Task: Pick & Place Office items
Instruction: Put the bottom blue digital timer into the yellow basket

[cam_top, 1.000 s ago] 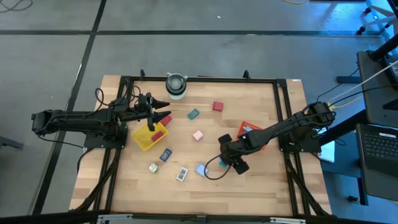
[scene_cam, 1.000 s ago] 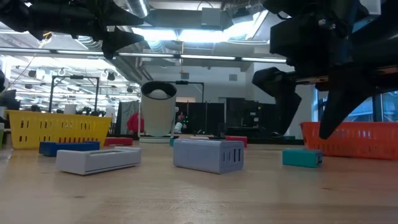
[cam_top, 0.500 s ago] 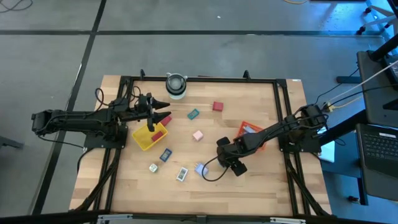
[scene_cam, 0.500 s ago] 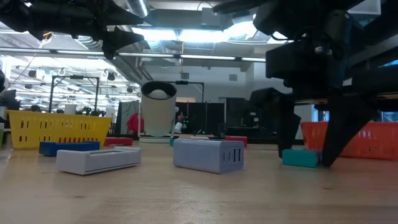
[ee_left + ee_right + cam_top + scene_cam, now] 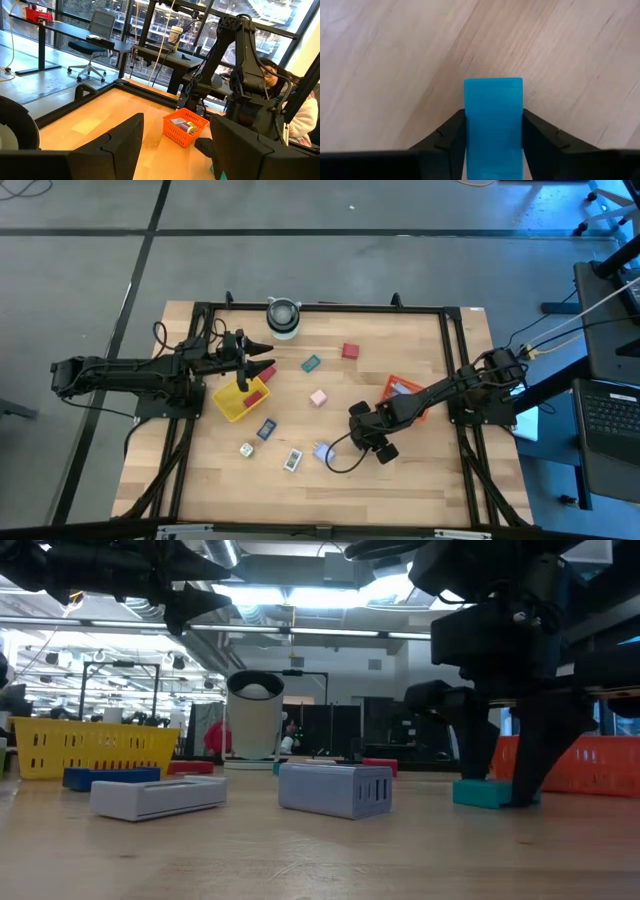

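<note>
A teal rectangular piece lies flat on the wooden table, right of the middle, between the fingers of my right gripper, which is shut on it. In the low view the piece rests on the table under that gripper. My left gripper hangs open above the yellow tray, with nothing between its fingers. Other office items lie loose: red, teal, pink, dark blue, white, pale blue. My right gripper pinches the teal piece by its two long sides between its two fingers. The fingers come from above, pointing down, and lie along the piece. The piece sits flat on the table.
A red-orange tray holding pieces stands just right of my right gripper. A white-and-grey cylinder stands at the far edge. A red piece lies in the yellow tray. A dark frame rims the table.
My right gripper has come down and a little toward the table's left onto the teal piece, then shut its fingers against the piece's sides. The piece has stayed on the table.
</note>
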